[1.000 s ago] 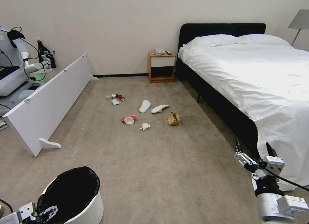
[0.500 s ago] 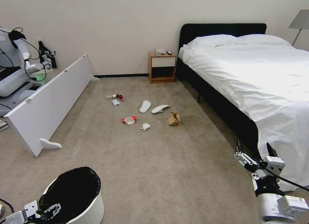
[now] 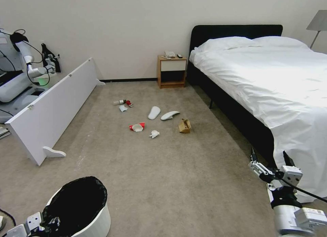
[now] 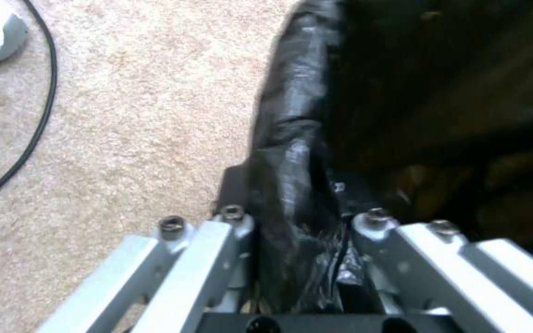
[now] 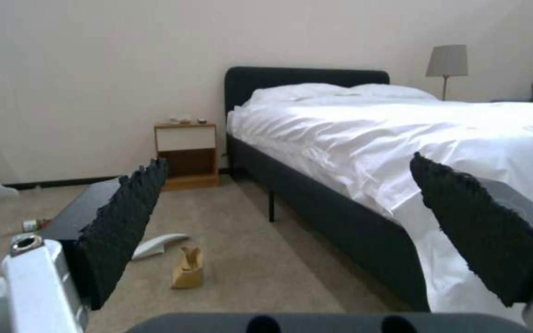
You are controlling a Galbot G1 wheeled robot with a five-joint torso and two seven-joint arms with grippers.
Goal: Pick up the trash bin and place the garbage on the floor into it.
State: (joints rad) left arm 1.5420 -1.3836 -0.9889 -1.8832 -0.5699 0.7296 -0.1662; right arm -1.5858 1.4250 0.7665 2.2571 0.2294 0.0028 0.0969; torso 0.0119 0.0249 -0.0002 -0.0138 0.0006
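Two grippers are in view. Left gripper (image 4: 297,259), low at the robot's left, is clamped on the bag-covered rim of the trash bin (image 3: 97,223); the left wrist view shows one finger (image 4: 229,245) outside the rim and the other inside, with black liner bunched between them. Right gripper (image 5: 291,217) hangs low at the robot's right beside the bed (image 3: 272,83), its toothed pads spread wide apart, gripping nothing. Bin sits on the floor (image 3: 177,182) at the robot's front left. Garbage lies well ahead on the carpet: two slippers (image 3: 154,112), a brown paper bag (image 3: 184,126), a red-white carton (image 3: 137,127), crumpled paper (image 3: 154,134), and a bottle (image 3: 119,102) near a white panel (image 3: 54,104).
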